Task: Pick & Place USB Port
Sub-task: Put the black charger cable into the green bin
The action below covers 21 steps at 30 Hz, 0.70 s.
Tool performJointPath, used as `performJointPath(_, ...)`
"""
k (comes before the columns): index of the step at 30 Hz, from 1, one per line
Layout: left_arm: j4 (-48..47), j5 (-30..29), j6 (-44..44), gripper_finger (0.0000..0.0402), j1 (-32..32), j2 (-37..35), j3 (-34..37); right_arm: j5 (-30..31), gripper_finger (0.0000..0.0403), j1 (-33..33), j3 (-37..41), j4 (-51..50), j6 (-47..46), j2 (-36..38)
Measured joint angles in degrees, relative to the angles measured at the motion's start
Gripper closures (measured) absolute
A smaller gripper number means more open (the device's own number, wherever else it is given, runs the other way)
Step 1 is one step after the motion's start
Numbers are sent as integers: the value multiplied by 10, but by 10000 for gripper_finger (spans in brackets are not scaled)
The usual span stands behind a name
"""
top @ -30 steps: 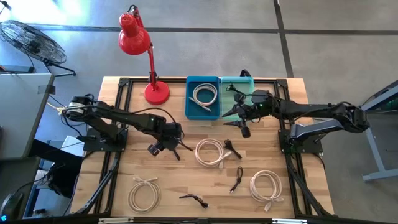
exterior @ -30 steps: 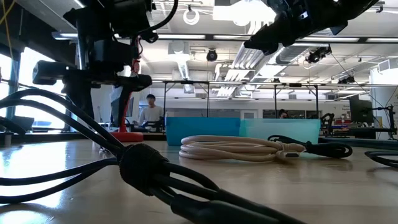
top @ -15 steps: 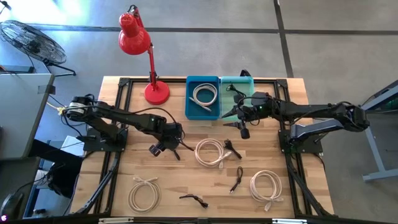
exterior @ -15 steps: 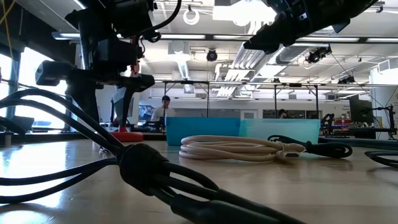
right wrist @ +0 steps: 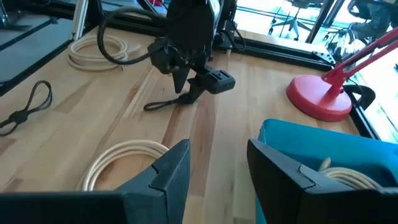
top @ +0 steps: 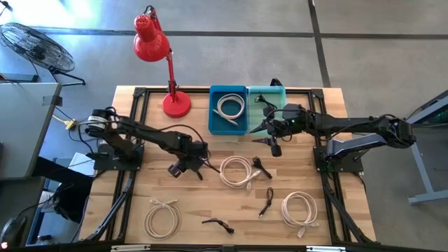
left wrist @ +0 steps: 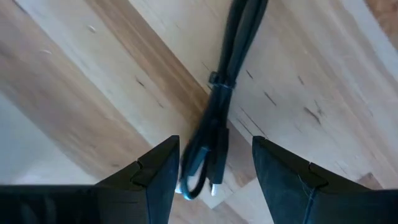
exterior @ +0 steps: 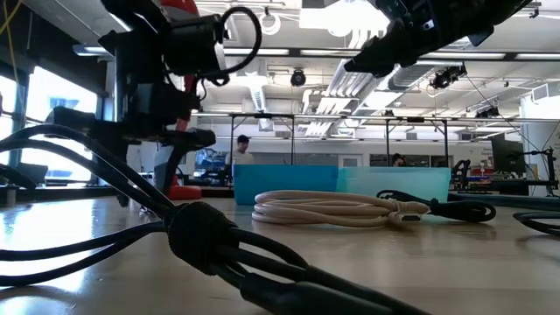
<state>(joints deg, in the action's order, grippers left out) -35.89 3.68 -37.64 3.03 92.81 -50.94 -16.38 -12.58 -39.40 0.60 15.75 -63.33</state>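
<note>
A pale wooden surface (top: 140,192) with black rails sits on a grey concrete floor. At its back edge a red lamp (top: 162,56) stands on a round base, next to a blue bin (top: 228,94) holding a coiled white cable (top: 229,108) and a teal bin (top: 269,95) touching its side. The left hand (top: 190,165) is low over the middle of the surface, its fingers (left wrist: 158,177) spread apart and empty, straddling a bundled black USB cable (left wrist: 221,118) that lies flat on the wood just beneath them. The right hand (top: 269,131) hovers at the front edge of the teal bin, its fingers (right wrist: 165,180) also parted with nothing between them. More cables lie loose on the surface: a white coil (top: 236,171) in the middle with a black cable (top: 260,166) just beside it, a second white coil (top: 162,215) near the front left, a third (top: 299,208) near the front right, and two small black cables (top: 267,201) (top: 218,224) between them. A fan (top: 36,47) stands on the floor well apart from the surface, beyond the lamp. From surface level, the room behind is a large open workshop with bright ceiling lights (exterior: 337,17), and a person (exterior: 242,149) is far off behind the bins.
</note>
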Motion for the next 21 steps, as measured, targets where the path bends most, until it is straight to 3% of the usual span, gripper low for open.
performJointPath(13,11,-32,1,209,1,25,-2,0,251,0,0,-9,-1,0)
performJointPath(17,11,-32,1,245,1,26,-1,-1,251,0,0,-9,-1,0)
performJointPath(21,17,-42,2,306,1,26,-1,-2,251,0,0,-9,-2,0)
